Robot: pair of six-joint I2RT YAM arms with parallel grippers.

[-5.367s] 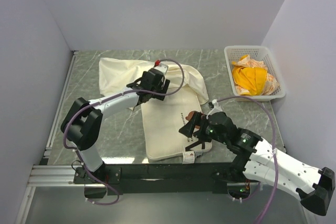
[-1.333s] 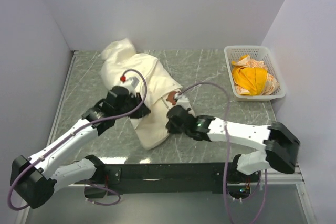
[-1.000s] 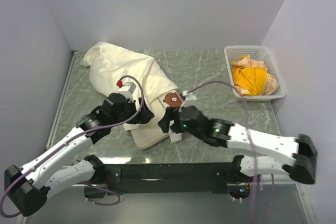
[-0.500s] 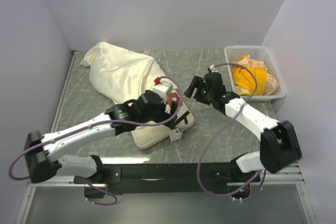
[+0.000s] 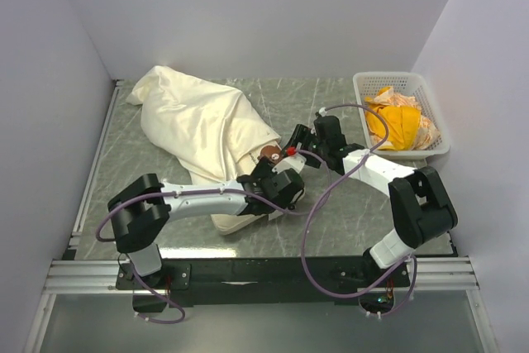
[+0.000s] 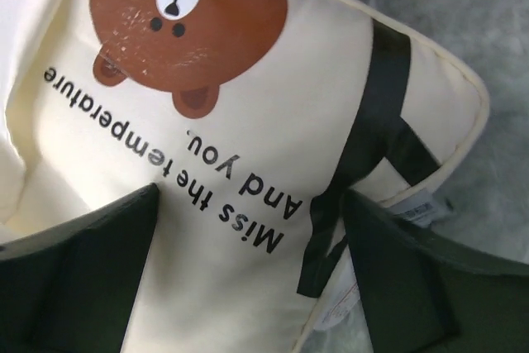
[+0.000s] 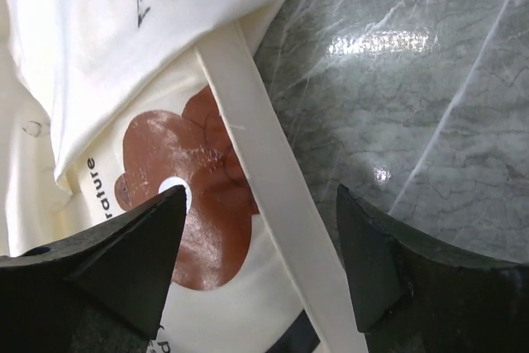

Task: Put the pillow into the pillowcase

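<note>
Well to the left of the white slatted plastic basket (image 5: 360, 113), on the same green-grey marbled tabletop (image 5: 331, 101) and apart from it: a large limp cream-white fabric pillowcase (image 5: 198, 117), bulging and wrinkled, stretching diagonally away from the basket. Inside the basket, a crumpled orange-yellow cloth (image 5: 395, 126).

Sticking out of the sack's mouth, at the end closer to the basket: the plump rectangular cream pillow (image 5: 235, 222). Mostly inside already, with only that end bare. On the bare end, seen from the left wrist (image 6: 248, 146): a brown bear print (image 6: 186, 18), black lettering and a black ribbon graphic, plus a small white tag (image 6: 413, 207) at the corner seam.

Over that bare end, farther from the basket than its partner: the left gripper (image 5: 277, 185). Jaws spread wide (image 6: 248, 196), one finger on each side of the lettering, clamping nothing. Cannot tell whether the pads touch the fabric.

Between the basket and the pillow, much nearer the pillow: the right gripper (image 5: 299, 140), pointing away from the basket. Jaws apart here too (image 7: 260, 196), gripping nothing. Below them in the right wrist view: the pillowcase (image 7: 124, 31) edge draped over the pillow (image 7: 99, 229), the bear print (image 7: 207, 204) almost wholly uncovered. Alongside the print, a flat cream fabric band (image 7: 248, 155) running diagonally under the gap between the fingers. On the basket side of that band, bare marbled tabletop (image 7: 413, 80).
</note>
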